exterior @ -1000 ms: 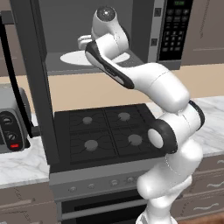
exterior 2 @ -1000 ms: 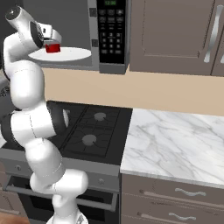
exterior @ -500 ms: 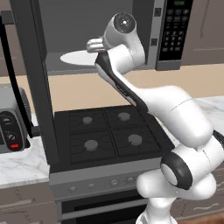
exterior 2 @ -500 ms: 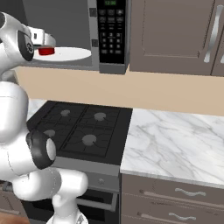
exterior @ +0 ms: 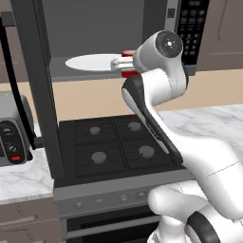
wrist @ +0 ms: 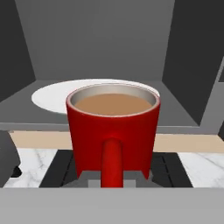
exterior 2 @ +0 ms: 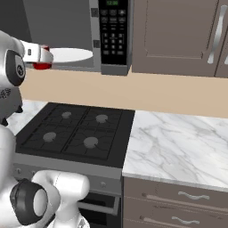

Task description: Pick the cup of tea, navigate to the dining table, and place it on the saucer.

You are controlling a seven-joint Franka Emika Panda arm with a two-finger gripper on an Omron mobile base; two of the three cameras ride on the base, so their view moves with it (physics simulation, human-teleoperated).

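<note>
Writing first: your microwave keypad (exterior 2: 111, 26) carries a green display and rows of buttons, but the characters are too small to read from either base camera. Your jaws are clamped on the red cup of tea (wrist: 113, 131), held in the air just outside the open microwave, in front of the white round plate (exterior: 92, 61) inside it. Hand camera gives you what the others cannot: brown tea near the rim, handle facing you. Left base camera adds a toaster (exterior: 12, 130) on the marble surface (exterior 2: 178, 147) beside the stove (exterior: 114, 147). Right base camera shows drawers (exterior 2: 178, 205) and a wall cabinet (exterior 2: 178, 35).
</note>
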